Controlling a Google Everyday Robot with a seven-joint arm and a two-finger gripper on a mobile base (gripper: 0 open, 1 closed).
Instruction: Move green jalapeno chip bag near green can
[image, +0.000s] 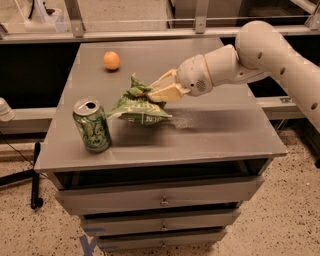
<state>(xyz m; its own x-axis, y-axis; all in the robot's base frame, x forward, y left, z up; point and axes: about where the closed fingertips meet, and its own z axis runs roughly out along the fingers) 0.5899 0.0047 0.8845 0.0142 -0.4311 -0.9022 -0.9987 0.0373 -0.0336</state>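
The green jalapeno chip bag (139, 107) is crumpled and held just above the grey cabinet top (215, 130), left of centre. My gripper (156, 92) reaches in from the right and is starting to open at the bag's upper right part. The green can (92, 125) stands upright near the front left corner, right at the bag's tip.
An orange ball (111, 60) lies at the back left of the top. The cabinet has drawers (162, 197) below the front edge. A black stand (36, 175) and cable are on the floor to the left.
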